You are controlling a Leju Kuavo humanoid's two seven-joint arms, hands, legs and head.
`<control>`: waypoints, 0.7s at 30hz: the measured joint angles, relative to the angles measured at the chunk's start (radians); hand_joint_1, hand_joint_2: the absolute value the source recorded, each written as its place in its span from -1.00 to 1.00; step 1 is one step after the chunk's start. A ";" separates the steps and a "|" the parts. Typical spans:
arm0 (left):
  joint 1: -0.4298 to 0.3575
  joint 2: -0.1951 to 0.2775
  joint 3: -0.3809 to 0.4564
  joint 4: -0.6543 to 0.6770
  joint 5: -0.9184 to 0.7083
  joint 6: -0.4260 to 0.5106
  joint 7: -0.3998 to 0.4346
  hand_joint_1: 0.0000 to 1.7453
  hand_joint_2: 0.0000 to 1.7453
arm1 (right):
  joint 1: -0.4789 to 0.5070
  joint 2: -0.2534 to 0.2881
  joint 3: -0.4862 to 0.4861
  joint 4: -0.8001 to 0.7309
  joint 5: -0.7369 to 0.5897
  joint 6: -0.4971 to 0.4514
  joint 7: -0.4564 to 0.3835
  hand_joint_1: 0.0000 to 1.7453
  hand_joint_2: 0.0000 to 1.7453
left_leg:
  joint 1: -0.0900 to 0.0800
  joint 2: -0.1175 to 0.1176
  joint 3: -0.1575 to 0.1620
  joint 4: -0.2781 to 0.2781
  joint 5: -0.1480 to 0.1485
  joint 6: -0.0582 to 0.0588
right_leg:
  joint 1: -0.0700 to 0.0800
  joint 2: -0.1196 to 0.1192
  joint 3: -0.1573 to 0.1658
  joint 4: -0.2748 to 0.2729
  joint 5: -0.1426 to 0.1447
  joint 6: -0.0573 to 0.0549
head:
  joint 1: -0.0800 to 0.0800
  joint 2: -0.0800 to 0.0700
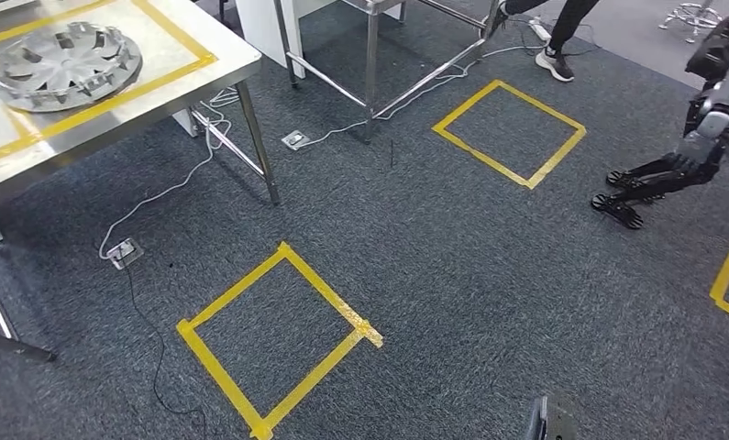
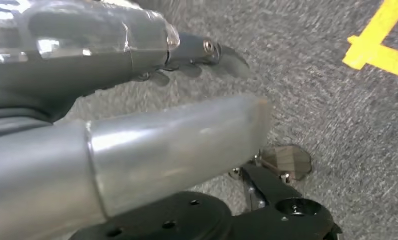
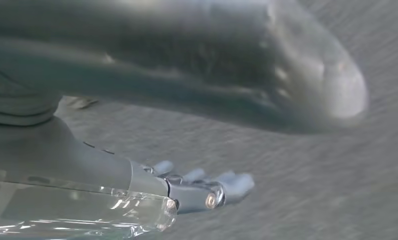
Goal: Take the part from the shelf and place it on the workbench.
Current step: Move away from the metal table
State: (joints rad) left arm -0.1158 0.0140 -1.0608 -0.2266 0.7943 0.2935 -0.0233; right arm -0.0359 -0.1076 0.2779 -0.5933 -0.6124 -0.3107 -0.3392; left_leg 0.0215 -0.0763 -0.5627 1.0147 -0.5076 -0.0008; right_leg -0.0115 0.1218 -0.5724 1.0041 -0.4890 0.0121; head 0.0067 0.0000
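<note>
A round silver part with radial fins (image 1: 65, 64) lies flat on the steel workbench (image 1: 172, 92) at the far left, inside a rectangle of yellow tape. My left hand (image 2: 111, 75) hangs over the grey carpet, its thumb (image 2: 186, 140) and dark fingers (image 2: 222, 52) stretched out and apart with nothing between them. My right hand (image 3: 86, 160) also hangs over carpet, with fingers (image 3: 227, 182) extended, thumb (image 3: 237, 65) apart and nothing held. Both hands are far from the part.
Three yellow tape squares mark the carpet, one near (image 1: 278, 339), one farther and one partly seen at the right edge. Another humanoid robot (image 1: 700, 137) stands at the right. A person's legs (image 1: 555, 46) are at the back. Cables and floor sockets (image 1: 124, 252) lie by the workbench legs (image 1: 259, 147).
</note>
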 joint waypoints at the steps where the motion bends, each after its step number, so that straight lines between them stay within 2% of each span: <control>1: -0.001 0.001 0.000 0.000 0.000 0.000 0.000 -1.00 -1.00 | -0.004 0.003 0.001 0.033 0.000 0.001 0.011 -1.00 -1.00 | 0.001 0.020 0.006 -0.004 -0.001 0.005 | 0.001 -0.019 -0.009 0.017 -0.010 0.005 | 0.003 0.000; 3: 0.000 0.002 0.000 0.000 0.000 0.000 0.000 -1.00 -1.00 | -0.016 0.010 0.002 0.091 0.001 0.006 0.042 -1.00 -1.00 | 0.000 0.060 0.018 -0.010 -0.005 0.013 | 0.003 -0.083 -0.054 0.108 -0.054 0.016 | 0.019 0.000; 4: 0.000 0.003 0.000 0.000 0.000 0.000 0.000 -1.00 -1.00 | -0.022 0.014 0.003 0.115 0.003 0.011 0.056 -1.00 -1.00 | -0.002 0.080 0.022 -0.010 -0.009 0.015 | 0.001 -0.102 -0.090 0.174 -0.082 0.020 | 0.026 0.000; 5: 0.001 0.004 0.000 0.000 0.000 0.000 0.000 -1.00 -1.00 | -0.024 0.019 0.004 0.138 0.007 0.017 0.067 -1.00 -1.00 | -0.003 0.099 0.025 -0.010 -0.013 0.016 | -0.002 -0.112 -0.123 0.234 -0.102 0.024 | 0.031 0.000; 6: 0.000 0.005 0.000 0.000 -0.002 0.000 -0.001 -1.00 -1.00 | -0.023 0.025 0.006 0.158 0.013 0.022 0.075 -1.00 -1.00 | -0.004 0.115 0.027 -0.010 -0.017 0.015 | -0.004 -0.117 -0.143 0.269 -0.106 0.027 | 0.033 0.000; 7: -0.001 0.006 0.000 0.000 -0.004 0.000 -0.003 -1.00 -1.00 | -0.021 0.030 0.008 0.175 0.021 0.026 0.081 -1.00 -1.00 | -0.004 0.130 0.030 -0.010 -0.020 0.013 | -0.006 -0.121 -0.144 0.267 -0.092 0.027 | 0.035 0.000; 8: -0.002 0.006 0.000 0.000 -0.006 0.000 -0.006 -1.00 -1.00 | -0.019 0.034 0.011 0.190 0.030 0.029 0.085 -1.00 -1.00 | -0.004 0.142 0.034 -0.010 -0.023 0.010 | -0.007 -0.126 -0.124 0.227 -0.062 0.026 | 0.039 0.000; 9: -0.004 0.007 0.000 0.000 -0.008 0.000 -0.008 -1.00 -1.00 | -0.020 0.038 0.014 0.202 0.039 0.031 0.088 -1.00 -1.00 | -0.004 0.153 0.039 -0.010 -0.027 0.008 | -0.006 -0.139 -0.089 0.157 -0.025 0.022 | 0.042 0.000; 10: -0.006 0.007 0.000 0.000 -0.010 0.000 -0.011 -1.00 -1.00 | -0.024 0.040 0.017 0.213 0.046 0.032 0.091 -1.00 -1.00 | -0.005 0.163 0.043 -0.010 -0.030 0.004 | -0.001 -0.158 -0.053 0.089 -0.001 0.017 | 0.046 0.000; 11: -0.008 0.007 0.000 0.000 -0.011 0.000 -0.013 -1.00 -1.00 | -0.029 0.042 0.019 0.222 0.052 0.032 0.094 -1.00 -1.00 | -0.006 0.171 0.045 -0.010 -0.033 0.000 | 0.004 -0.174 -0.027 0.038 0.013 0.009 | 0.048 0.000; 12: -0.011 0.007 0.000 0.000 -0.011 0.001 -0.015 -1.00 -1.00 | -0.035 0.045 0.021 0.231 0.055 0.032 0.098 -1.00 -1.00 | -0.006 0.178 0.048 -0.010 -0.036 -0.005 | 0.010 -0.184 -0.012 0.009 0.016 0.002 | 0.049 0.000; 14: -0.013 0.008 0.000 0.000 -0.012 0.001 -0.016 -1.00 -1.00 | -0.041 0.048 0.028 0.248 0.056 0.032 0.107 -1.00 -1.00 | -0.004 0.192 0.054 -0.014 -0.039 -0.017 | 0.018 -0.174 -0.010 0.000 0.010 -0.013 | 0.049 0.000; 15: -0.014 0.007 0.000 -0.001 -0.012 0.001 -0.016 -1.00 -1.00 | -0.041 0.049 0.032 0.256 0.054 0.032 0.112 -1.00 -1.00 | -0.002 0.187 0.058 -0.015 -0.043 -0.024 | 0.018 -0.165 -0.006 -0.006 0.011 -0.019 | 0.050 0.000; 17: -0.015 0.008 0.000 -0.002 -0.012 0.001 -0.016 -1.00 -1.00 | -0.042 0.052 0.038 0.270 0.049 0.030 0.119 -1.00 -1.00 | 0.001 0.132 0.047 0.025 -0.075 -0.030 | 0.014 -0.149 0.007 -0.021 0.017 -0.034 | 0.047 0.000; 18: -0.014 0.009 0.000 -0.002 -0.012 0.001 -0.016 -1.00 -1.00 | -0.044 0.054 0.040 0.275 0.047 0.030 0.122 -1.00 -1.00 | 0.002 0.098 0.022 0.079 -0.104 -0.030 | 0.013 -0.140 0.013 -0.026 0.020 -0.040 | 0.041 0.000; 19: -0.012 0.009 0.000 -0.002 -0.011 0.001 -0.015 -1.00 -1.00 | -0.047 0.056 0.041 0.281 0.045 0.029 0.124 -1.00 -1.00 | 0.001 0.075 -0.013 0.147 -0.136 -0.029 | 0.014 -0.129 0.014 -0.027 0.019 -0.045 | 0.031 0.000; 20: -0.009 0.010 0.000 -0.002 -0.011 0.001 -0.015 -1.00 -1.00 | -0.049 0.058 0.042 0.286 0.044 0.029 0.126 -1.00 -1.00 | 0.000 0.069 -0.050 0.214 -0.160 -0.028 | 0.016 -0.115 0.015 -0.026 0.018 -0.048 | 0.024 0.000; 21: -0.007 0.011 0.000 -0.002 -0.011 0.001 -0.014 -1.00 -1.00 | -0.049 0.060 0.044 0.292 0.041 0.029 0.127 -1.00 -1.00 | 0.000 0.069 -0.079 0.259 -0.167 -0.028 | 0.018 -0.100 0.017 -0.025 0.015 -0.050 | 0.017 0.000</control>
State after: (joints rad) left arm -0.1227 0.0246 -1.0610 -0.2289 0.7831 0.2945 -0.0372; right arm -0.0849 -0.0471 0.3217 -0.3017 -0.5712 -0.2815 -0.2118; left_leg 0.0213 -0.0074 -0.6421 1.2736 -0.6743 -0.0286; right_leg 0.0070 0.0214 -0.5557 0.9792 -0.4736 -0.0380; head 0.0234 0.0000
